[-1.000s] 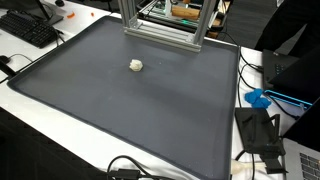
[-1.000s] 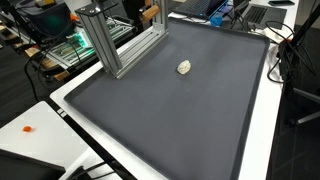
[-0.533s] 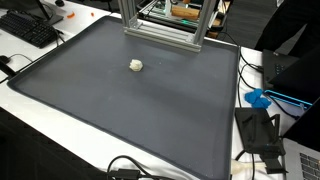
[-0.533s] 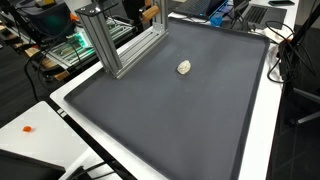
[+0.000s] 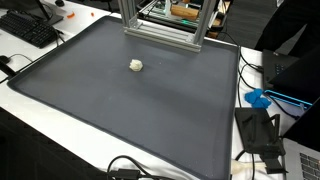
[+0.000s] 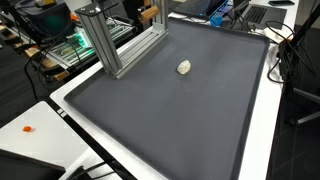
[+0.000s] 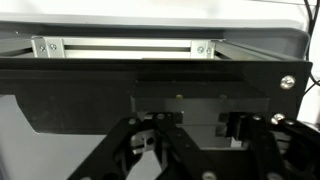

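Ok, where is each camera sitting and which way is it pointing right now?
Exterior view: raised, looking down over the dark grey rubber mat toward the silver aluminium frame at its far edge; no robot part shows.
Exterior view: raised off a mat corner, the frame at upper left; no robot part shows.
Wrist view: faces a black plate close up, with a pale bolted metal rail beyond it; the gripper shows as black links along the bottom.
Shared: both exterior views show mat, frame and the small white crumpled lump.

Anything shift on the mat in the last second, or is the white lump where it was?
Nothing visibly changed. The white lump lies in the same spot on the dark mat, apart from the aluminium frame, in both exterior views.
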